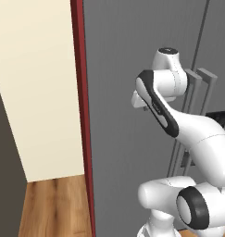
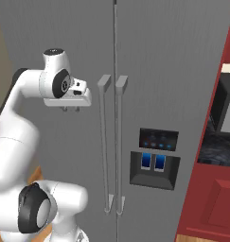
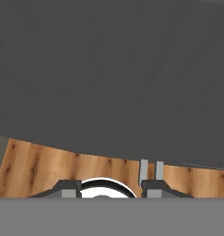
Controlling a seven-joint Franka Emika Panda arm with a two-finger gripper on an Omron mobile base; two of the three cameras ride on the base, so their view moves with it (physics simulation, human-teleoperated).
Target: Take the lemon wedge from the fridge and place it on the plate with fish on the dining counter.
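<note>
The fridge (image 2: 173, 71) is a tall grey double-door unit, and both doors are closed. Its two vertical bar handles (image 2: 111, 142) run down the middle seam. My gripper (image 2: 71, 108) hangs in front of the left door, left of the handles and level with their tops. Its fingertips point down, set apart, with nothing between them. From the other side the gripper (image 1: 144, 108) shows in front of the fridge (image 1: 118, 139). In the hand view the gripper (image 3: 109, 190) looks down the grey fridge (image 3: 109, 69) to the handles' lower ends (image 3: 150, 173). The lemon wedge, the plate with fish and the dining counter are out of view.
A dark dispenser panel (image 2: 154, 160) with blue light sits on the right door. A red cabinet (image 2: 216, 179) with a dark recess stands right of the fridge. A red side panel (image 1: 84, 115), a cream wall (image 1: 35, 92) and wood floor (image 1: 53, 208) lie left.
</note>
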